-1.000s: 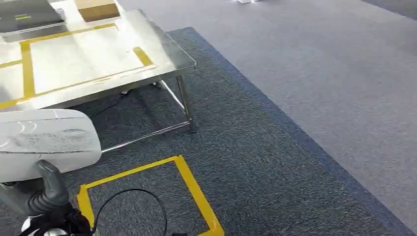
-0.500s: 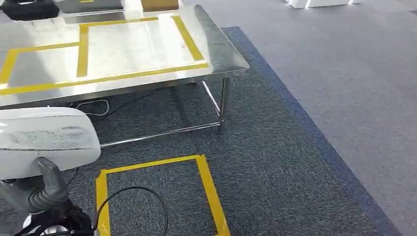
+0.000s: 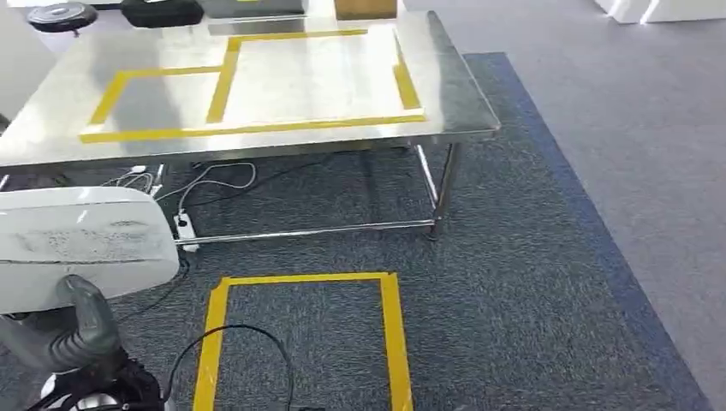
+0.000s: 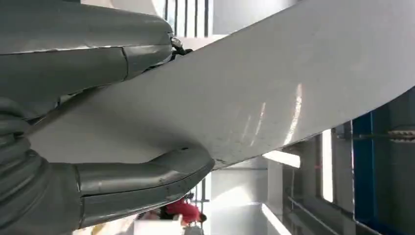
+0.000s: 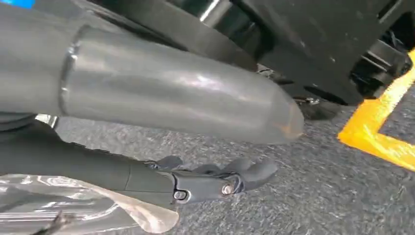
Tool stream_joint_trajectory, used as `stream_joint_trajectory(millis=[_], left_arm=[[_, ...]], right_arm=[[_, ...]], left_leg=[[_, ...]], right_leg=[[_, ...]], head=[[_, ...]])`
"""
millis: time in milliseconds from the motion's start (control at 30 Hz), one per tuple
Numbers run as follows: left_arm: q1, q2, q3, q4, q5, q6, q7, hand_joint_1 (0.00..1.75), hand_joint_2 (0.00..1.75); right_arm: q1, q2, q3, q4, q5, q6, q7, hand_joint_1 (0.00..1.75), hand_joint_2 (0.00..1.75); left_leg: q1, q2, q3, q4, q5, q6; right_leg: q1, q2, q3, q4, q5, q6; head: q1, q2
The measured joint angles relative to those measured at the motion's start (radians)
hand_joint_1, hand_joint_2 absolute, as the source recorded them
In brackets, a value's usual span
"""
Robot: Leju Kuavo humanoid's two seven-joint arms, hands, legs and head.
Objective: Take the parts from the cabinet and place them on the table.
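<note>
My left hand (image 3: 81, 330) grips a white part (image 3: 81, 244) at the lower left of the frame, thumb under, fingers (image 4: 147, 46) over. The steel table (image 3: 462, 103) fills the upper half. I'd walk close and set the part flat inside the yellow tape outline (image 3: 257, 128). My right hand (image 5: 205, 183) hangs low, fingers nearly straight beside something clear and crinkled; whether it holds that, I cannot tell.
</note>
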Motion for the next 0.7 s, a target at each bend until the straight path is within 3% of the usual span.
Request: stream_joint_trajectory(millis=[33,67,100,133,167,300,367,400,433,467,500,533,600,633,667,700], left_arm=[[0.0,0.0,0.0,0.001,0.0,0.0,0.0,1.75,1.75],[0.0,0.0,0.001,0.001,0.001,0.001,0.0,1.75,1.75],[0.0,0.0,0.001,0.001,0.001,0.001,0.0,1.75,1.75],[-0.001,0.0,0.001,0.001,0.001,0.001,0.0,1.75,1.75],[-0.004,0.0,0.001,0.001,0.002,-0.001,0.0,1.75,1.75],[-0.001,0.0,0.002,0.001,0.003,-0.005,0.0,1.75,1.75],[-0.005,-0.002,0.002,0.001,0.002,-0.006,0.0,1.75,1.75],[-0.007,-0.002,0.001,0.001,0.002,-0.007,0.0,1.75,1.75],[-0.006,-0.002,0.001,0.001,0.002,-0.007,0.0,1.75,1.75],[-0.006,-0.002,0.001,0.002,0.002,-0.006,0.0,1.75,1.75],[-0.005,-0.002,0.001,0.002,0.002,-0.006,0.0,1.75,1.75],[-0.005,-0.002,0.001,0.002,0.002,-0.006,0.0,1.75,1.75],[-0.005,-0.002,0.001,0.002,0.002,-0.006,0.0,1.75,1.75],[-0.006,-0.002,0.001,0.002,0.002,-0.006,0.0,1.75,1.75],[-0.006,-0.002,0.001,0.002,0.002,-0.007,0.0,1.75,1.75],[-0.007,-0.002,0.0,0.002,0.001,-0.007,0.0,1.75,1.75]], right_arm=[[-0.001,0.0,0.0,0.0,0.0,0.0,0.0,0.0,0.0],[-0.003,0.0,0.0,0.0,0.0,0.0,0.0,0.0,0.0],[-0.005,0.0,0.0,0.0,0.0,0.0,0.0,0.0,0.0],[-0.005,0.0,0.0,0.0,0.0,0.0,0.0,0.0,0.0],[-0.004,0.0,0.0,0.0,0.0,0.0,0.001,0.0,0.0],[-0.01,0.0,0.0,0.0,0.001,0.002,0.002,0.0,0.0],[-0.012,0.0,0.0,-0.001,0.001,0.001,0.002,0.0,0.0],[-0.011,0.0,0.0,-0.001,0.001,-0.001,0.002,0.0,0.0],[-0.01,0.0,0.0,-0.001,0.001,-0.003,0.002,0.0,0.0],[-0.007,0.0,0.0,-0.001,0.001,-0.003,0.003,0.0,0.0],[-0.004,0.0,0.0,-0.001,0.001,-0.003,0.003,0.0,0.0],[-0.002,0.0,0.0,-0.001,0.001,-0.003,0.002,0.0,0.0],[-0.004,0.0,0.0,-0.001,0.001,-0.003,0.002,0.0,0.0],[-0.005,0.0,0.0,-0.001,0.001,-0.003,0.002,0.0,0.0],[-0.004,0.0,0.0,0.0,0.001,-0.003,0.002,0.0,0.0],[-0.004,0.0,0.0,0.0,0.001,-0.004,0.002,0.0,0.0]], left_leg=[[0.001,0.002,0.015,-0.031,0.032,0.0],[0.001,0.007,0.049,-0.098,0.075,0.003],[-0.001,0.024,0.096,-0.191,0.124,0.008],[-0.007,0.076,0.137,-0.274,0.151,0.017],[-0.023,0.108,0.148,-0.29,0.131,0.022],[-0.02,0.058,0.143,-0.304,0.132,0.047],[-0.011,0.037,0.147,-0.312,0.138,0.06],[-0.009,0.024,0.146,-0.312,0.137,0.063],[-0.01,0.01,0.146,-0.312,0.137,0.064],[-0.01,-0.003,0.146,-0.312,0.136,0.065],[-0.01,-0.02,0.147,-0.311,0.136,0.065],[-0.009,-0.035,0.15,-0.311,0.135,0.065],[-0.007,-0.068,0.156,-0.309,0.132,0.06],[-0.005,-0.079,0.157,-0.307,0.129,0.056],[-0.01,-0.09,0.155,-0.302,0.126,0.05],[-0.008,-0.099,0.148,-0.296,0.125,0.045]], right_leg=[[0.0,-0.014,0.004,0.0,-0.003,0.001],[0.0,-0.026,0.01,0.0,-0.007,0.002],[0.0,-0.038,0.018,0.0,-0.012,0.005],[0.002,-0.049,0.025,-0.001,-0.018,0.01],[0.01,-0.059,0.019,0.001,-0.025,0.019],[0.012,-0.11,0.046,-0.009,-0.034,0.037],[0.004,0.003,0.015,0.048,-0.077,0.045],[0.003,0.027,-0.024,0.126,-0.114,0.046],[0.003,0.036,-0.069,0.211,-0.148,0.048],[0.003,0.039,-0.111,0.284,-0.169,0.049],[0.003,0.04,-0.138,0.318,-0.164,0.049],[0.003,0.041,-0.14,0.301,-0.134,0.049],[0.0,0.053,-0.083,0.143,-0.022,0.047],[-0.003,0.081,-0.052,0.064,0.02,0.047],[-0.007,0.133,-0.041,0.031,0.006,0.046],[-0.009,0.131,-0.035,0.015,0.004,0.042]], head=[[0.0,0.0],[-0.001,0.0],[-0.001,0.0],[0.0,0.0],[0.0,0.0],[0.004,0.0],[0.015,0.0],[0.018,0.0],[0.019,0.0],[0.018,0.0],[0.019,0.0],[0.018,0.0],[0.018,0.0],[0.019,0.0],[0.018,0.0],[0.017,0.0]])
